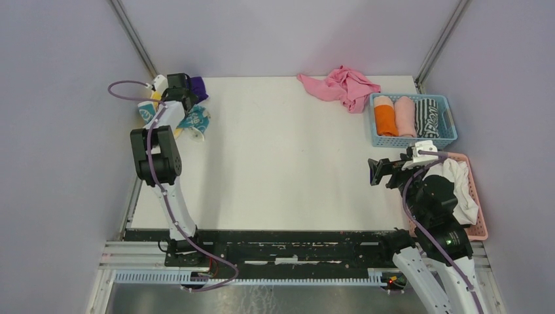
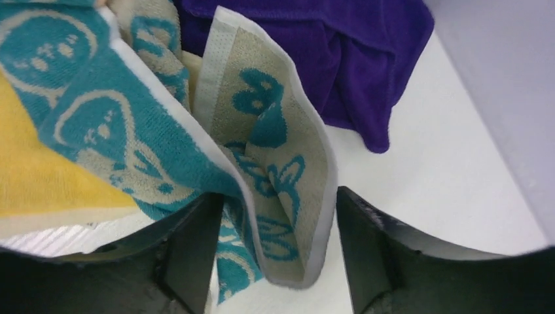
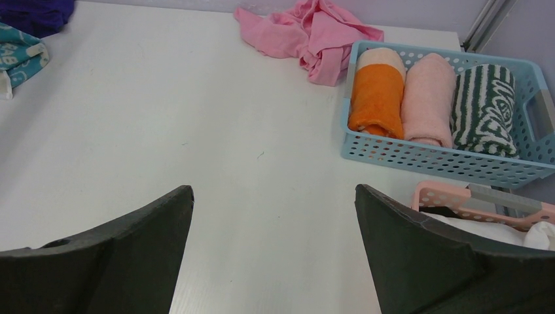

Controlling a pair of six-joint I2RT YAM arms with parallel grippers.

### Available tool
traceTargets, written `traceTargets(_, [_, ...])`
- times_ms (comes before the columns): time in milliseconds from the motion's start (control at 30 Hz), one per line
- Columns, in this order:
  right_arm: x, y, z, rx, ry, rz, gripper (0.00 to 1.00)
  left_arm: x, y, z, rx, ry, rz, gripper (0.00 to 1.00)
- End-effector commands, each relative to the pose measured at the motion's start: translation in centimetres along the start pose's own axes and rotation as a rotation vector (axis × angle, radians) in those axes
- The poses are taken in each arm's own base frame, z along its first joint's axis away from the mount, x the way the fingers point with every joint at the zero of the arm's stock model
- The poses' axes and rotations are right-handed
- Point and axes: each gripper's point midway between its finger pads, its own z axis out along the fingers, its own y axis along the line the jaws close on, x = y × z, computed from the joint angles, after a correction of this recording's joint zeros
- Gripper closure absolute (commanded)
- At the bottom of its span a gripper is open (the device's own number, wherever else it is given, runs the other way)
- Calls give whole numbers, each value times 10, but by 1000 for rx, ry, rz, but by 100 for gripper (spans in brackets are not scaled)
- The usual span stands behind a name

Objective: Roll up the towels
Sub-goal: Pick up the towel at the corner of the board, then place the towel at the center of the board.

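Note:
A heap of towels lies at the table's far left corner. It holds a teal-and-white towel point(image 2: 268, 150) with cartoon faces point(image 1: 196, 122), a purple one point(image 2: 327, 52) point(image 1: 198, 87) behind it, and a yellow one point(image 2: 26, 170) to the left. My left gripper point(image 2: 276, 196) point(image 1: 178, 88) is down over the heap. Its jaws stand apart on either side of a hanging fold of the teal towel. The left finger point(image 2: 196, 242) touches the cloth and the right finger is just clear of it. My right gripper point(image 3: 273, 190) point(image 1: 383, 171) is open above bare table at the right, with nothing between its fingers.
A crumpled pink cloth point(image 1: 340, 87) lies at the far edge. A blue basket point(image 1: 412, 142) at the right holds three rolled towels: orange, pink and striped point(image 3: 484, 108). A pink basket point(image 1: 481, 226) with white fabric point(image 1: 461, 186) stands beside my right arm. Walls close in on both sides.

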Motion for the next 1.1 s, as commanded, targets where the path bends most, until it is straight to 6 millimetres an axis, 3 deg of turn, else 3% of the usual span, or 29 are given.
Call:
traceTargets(0, [-10,2,5,-8,-35,-13,0,-12,-27,-1,103,38,-88,43])
traceTargets(100, [-10,2,5,-9,-36,-12,0,-26,-49,-26,230,32,-78,69])
traceTargets(200, [-11,3,5,-15,-41,-9,0,-43,-77,-67,390,48,-51,82])
traceTargets(400, [-15,6,2,-31,-57,3,0,-57,-131,-183,707,66,28,87])
traceTargets(533, [-17,13,2,-69,-63,15,0,-42,-165,-265,942,106,129,88])
traceTargets(667, [-20,21,4,-111,-60,23,0,-28,-179,-348,1117,87,266,88])
traceTargets(767, [-20,31,5,-160,-39,30,0,-4,-160,-378,1159,104,316,83])
traceTargets(867, [-17,42,8,-214,7,46,0,30,-123,-380,1156,159,307,71])
traceTargets(1067, [8,74,24,-363,188,114,0,101,-14,-325,844,231,312,39])
